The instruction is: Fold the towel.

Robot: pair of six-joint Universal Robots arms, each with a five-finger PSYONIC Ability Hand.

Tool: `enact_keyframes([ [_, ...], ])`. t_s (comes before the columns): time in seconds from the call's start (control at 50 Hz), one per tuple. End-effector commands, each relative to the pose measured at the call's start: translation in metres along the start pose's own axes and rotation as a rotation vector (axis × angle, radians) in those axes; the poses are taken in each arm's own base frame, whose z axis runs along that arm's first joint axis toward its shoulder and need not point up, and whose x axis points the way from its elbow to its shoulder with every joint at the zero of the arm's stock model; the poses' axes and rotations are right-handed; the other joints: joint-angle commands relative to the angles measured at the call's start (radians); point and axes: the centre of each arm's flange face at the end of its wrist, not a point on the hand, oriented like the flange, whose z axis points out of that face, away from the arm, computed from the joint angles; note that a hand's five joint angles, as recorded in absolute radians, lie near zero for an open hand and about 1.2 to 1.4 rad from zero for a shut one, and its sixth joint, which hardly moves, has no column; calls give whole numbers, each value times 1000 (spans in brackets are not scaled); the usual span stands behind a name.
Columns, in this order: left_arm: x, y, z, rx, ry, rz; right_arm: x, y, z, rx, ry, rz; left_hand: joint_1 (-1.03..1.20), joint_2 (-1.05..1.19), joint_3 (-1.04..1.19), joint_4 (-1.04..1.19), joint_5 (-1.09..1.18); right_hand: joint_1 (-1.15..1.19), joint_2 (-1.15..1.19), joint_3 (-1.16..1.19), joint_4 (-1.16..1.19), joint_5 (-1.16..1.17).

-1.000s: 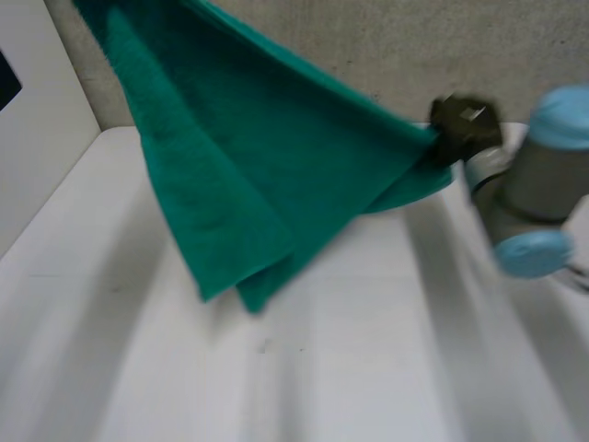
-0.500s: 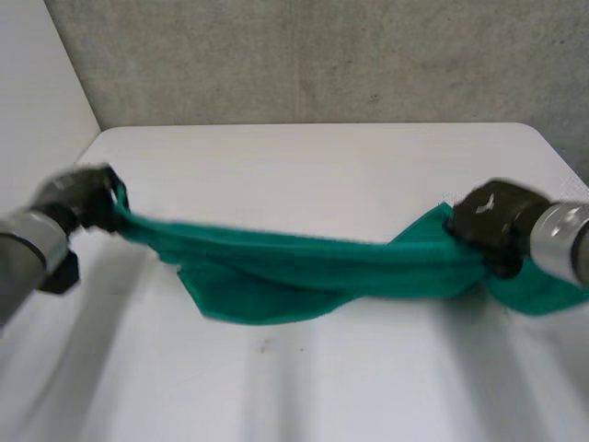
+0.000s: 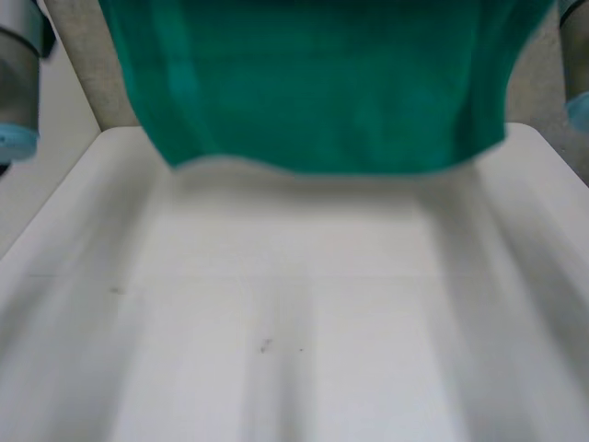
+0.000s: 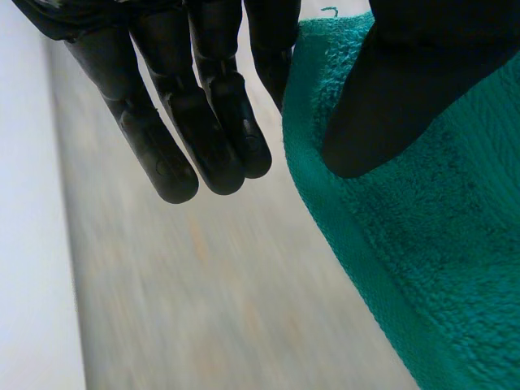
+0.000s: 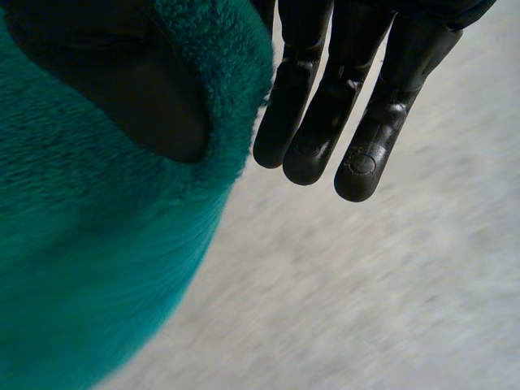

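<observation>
The green towel (image 3: pixel 313 83) hangs spread wide above the far part of the white table (image 3: pixel 294 322), its lower hem wavy and clear of the surface. My left arm (image 3: pixel 18 55) and right arm (image 3: pixel 575 55) rise at either side of it. In the left wrist view my left hand (image 4: pixel 203 122) has straight fingers, and its thumb (image 4: pixel 406 97) pinches the towel (image 4: pixel 439 268) at a top corner by the hemmed edge. In the right wrist view my right hand (image 5: pixel 325 106) does the same, thumb (image 5: pixel 122 81) pressed into the towel (image 5: pixel 81 268) at its edge.
A grey concrete wall (image 3: pixel 83 74) stands behind the table, and a white panel (image 3: pixel 46 175) runs along its left side. A few small dark specks (image 3: pixel 265 346) mark the bare tabletop in front.
Half a second ago the towel stretched low and bunched between both hands over the table. Now both hands have risen and it hangs high as a flat sheet.
</observation>
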Motion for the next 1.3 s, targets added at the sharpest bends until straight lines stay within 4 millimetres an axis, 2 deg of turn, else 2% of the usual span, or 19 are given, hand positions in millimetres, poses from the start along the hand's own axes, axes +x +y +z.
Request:
enact_keyframes([
  [0.02,-4,0,-5,43,-17,-11,-5,6,-24,-23,-32,11,259,196,203,201,254,407,217,211,207,238],
  [0.08,-7,20,-16,-24,-20,-13,-24,25,-40,-86,-111,11,259,196,203,201,254,407,217,211,207,238],
  [0.12,-9,41,-30,-95,-21,-22,-29,29,-45,-100,-131,14,259,196,203,201,254,407,217,211,207,238],
  [0.16,-9,56,-41,-149,-18,-31,-46,46,-62,-147,-218,19,259,196,203,201,254,407,217,211,207,238],
  [0.18,-10,71,-52,-202,-18,-40,-50,51,-66,-161,-238,19,259,196,203,201,254,407,217,211,207,238],
  [0.22,-11,85,-64,-256,-23,-45,-59,60,-75,-187,-276,24,259,196,203,201,254,407,217,211,207,238],
  [0.3,-12,128,-101,-412,-31,-49,-87,92,-100,-285,-372,31,259,196,203,201,254,407,217,211,207,238],
  [0.34,-13,150,-121,-488,-36,-49,-109,116,-118,-358,-435,36,259,196,203,201,254,407,217,211,207,238],
  [0.42,-14,173,-149,-591,-43,-46,-137,150,-146,-473,-527,46,259,196,203,201,254,407,217,211,207,238],
  [0.5,-16,179,-163,-637,-50,-44,-150,170,-165,-578,-589,78,259,196,203,201,254,407,217,211,207,238],
  [0.56,-22,179,-165,-647,-67,-39,-151,174,-169,-613,-592,113,259,196,203,201,254,407,217,211,207,238],
  [0.6,-34,174,-163,-640,-95,-30,-149,175,-170,-634,-585,150,259,196,203,201,254,407,217,211,207,238],
  [0.68,-42,165,-163,-635,-108,-25,-147,175,-172,-662,-574,208,259,196,203,201,254,407,217,211,207,238],
  [0.76,-38,162,-170,-651,-71,-40,-145,167,-177,-680,-594,288,259,196,203,201,254,276,86,81,76,107],
  [0.8,-36,160,-173,-659,-58,-45,-143,167,-178,-704,-598,337,259,196,203,201,254,94,-95,-101,-105,-74],
  [0.86,-33,156,-178,-668,-42,-52,-133,178,-176,-746,-576,382,259,196,203,201,254,-103,-292,-298,-302,-271],
  [1.02,-33,151,-180,-665,-42,-53,-116,193,-168,-782,-556,463,259,196,203,201,254,-106,-296,-301,-306,-275],
  [1.2,-38,150,-180,-667,-57,-49,-106,178,-159,-709,-606,456,259,196,203,201,254,-106,-296,-301,-306,-275],
  [1.3,-38,151,-182,-673,-56,-50,-105,175,-160,-674,-644,364,259,196,203,201,254,-129,-319,-325,-329,-298],
])
